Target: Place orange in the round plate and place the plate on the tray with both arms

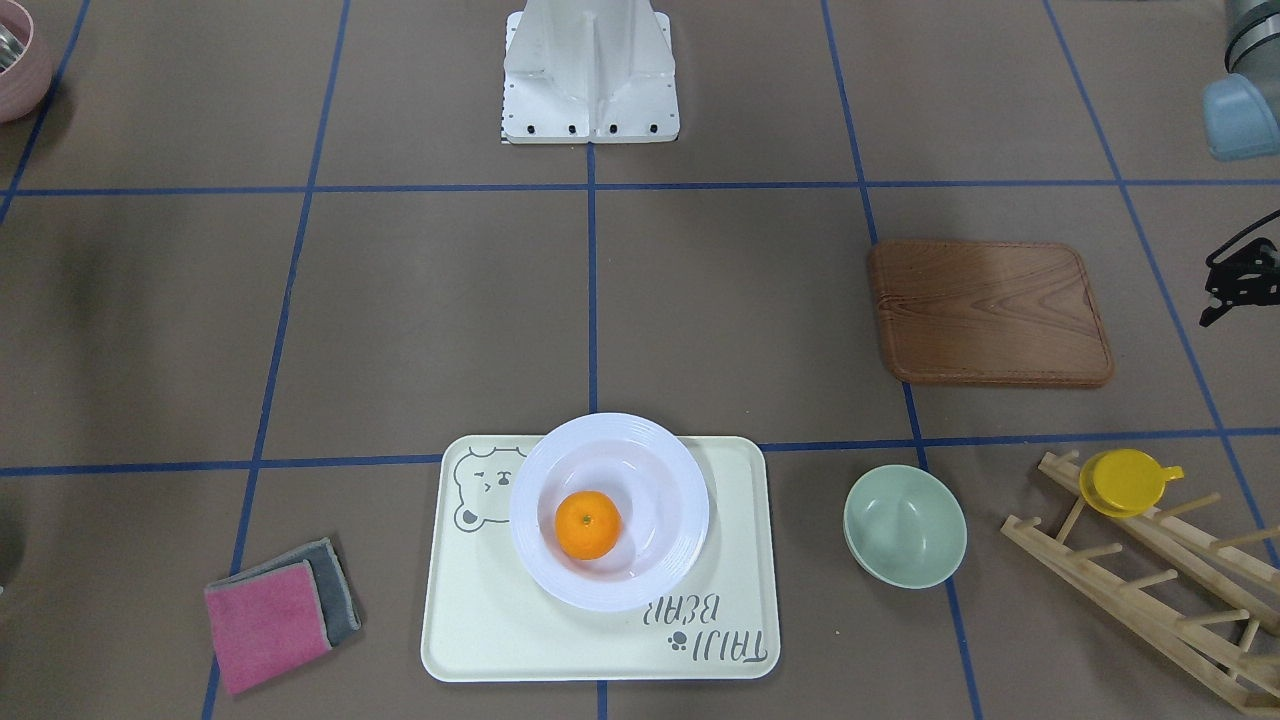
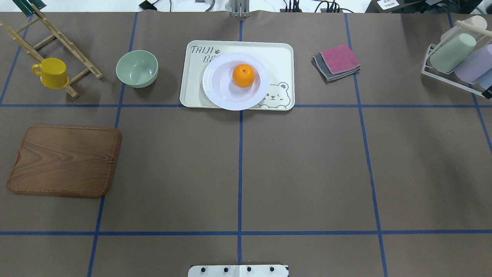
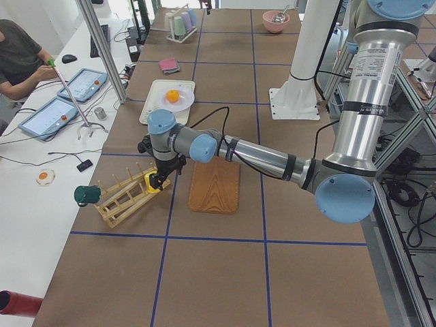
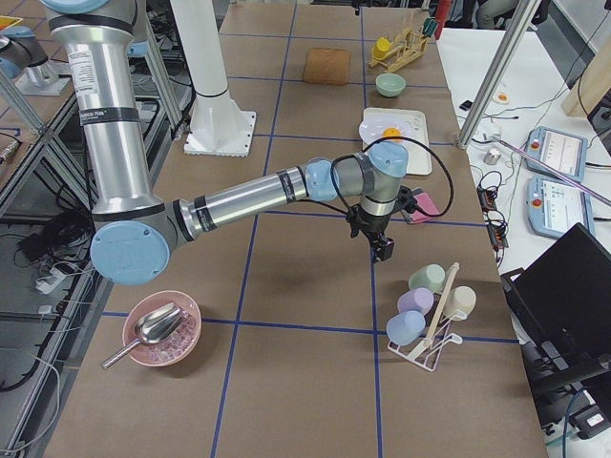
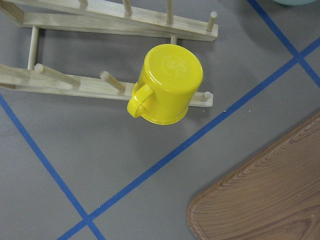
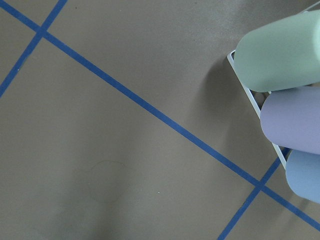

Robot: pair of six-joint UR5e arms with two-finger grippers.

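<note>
The orange [image 2: 243, 75] lies inside the white round plate [image 2: 215, 88]. The plate rests on the cream bear tray [image 2: 280, 57] at the far middle of the table, its near rim slightly overhanging the tray's edge. Neither gripper touches them. My left gripper [image 3: 158, 180] hovers far off over the yellow cup at the table's left end. Only a black part of it shows at the front-facing view's right edge, but it is open. My right gripper [image 4: 382, 246] hangs above bare table near the cup rack, and it is open too.
A brown wooden board [image 2: 65, 159] lies at the left. Behind it are a pale-green bowl [image 2: 137, 68] and a yellow cup [image 2: 52, 72] on a wooden peg rack [image 2: 57, 38]. Folded pink and grey cloths [image 2: 337, 61] and a rack of pastel cups [image 2: 461, 57] stand to the right.
</note>
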